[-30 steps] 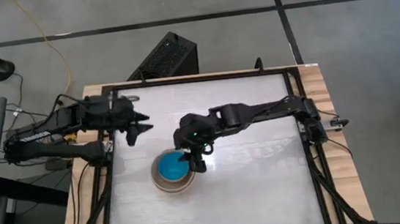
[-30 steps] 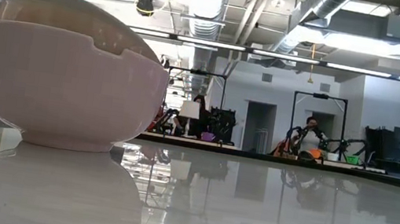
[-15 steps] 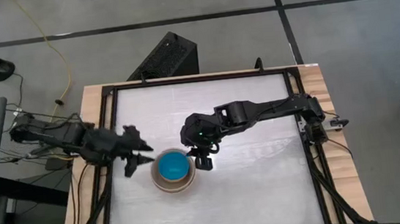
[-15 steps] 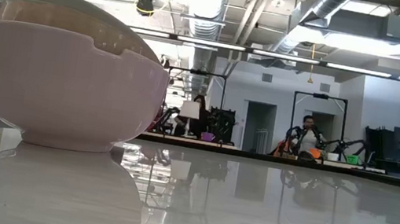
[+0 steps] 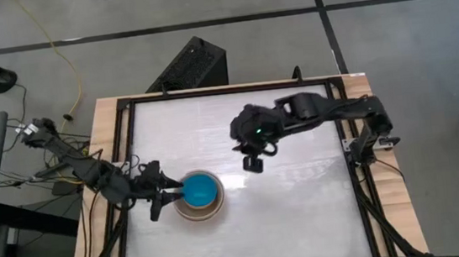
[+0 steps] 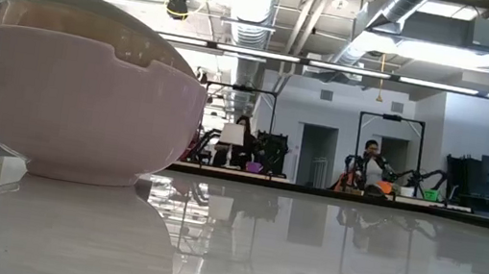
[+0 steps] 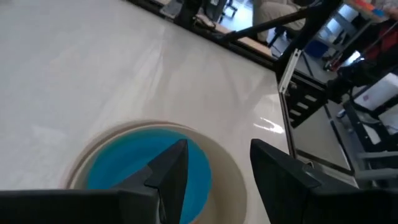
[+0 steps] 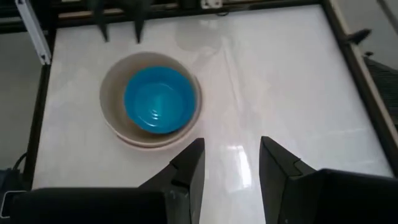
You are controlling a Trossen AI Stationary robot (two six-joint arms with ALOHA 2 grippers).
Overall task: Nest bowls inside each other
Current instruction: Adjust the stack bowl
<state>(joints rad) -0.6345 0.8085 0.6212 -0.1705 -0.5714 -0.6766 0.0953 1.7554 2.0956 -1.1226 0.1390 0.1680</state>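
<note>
The bowls (image 5: 199,195) stand nested in one stack at the table's near left, a bright blue one (image 8: 158,99) innermost and pale ones around it. In the low view the pale pinkish outer bowl (image 6: 73,111) rests on its foot, and a cream bowl (image 6: 78,15) sits tilted in it. My left gripper (image 5: 171,197) hangs open above the stack's left rim; in its wrist view (image 7: 217,168) one finger is over the blue bowl and one beyond the rim. My right gripper (image 5: 254,161) is open, raised, right of and beyond the stack.
A black frame rail (image 5: 126,155) runs round the white tabletop. Open surface (image 5: 305,214) lies right of the stack. A black box (image 5: 194,64) sits on the floor past the far edge. People (image 6: 371,166) work in the room behind.
My left gripper has swung from the table's far left toward the near edge and down, ending at the stack's left rim. My right gripper has risen from over the stack and gone toward the right and far edges. The bowls have stayed put.
</note>
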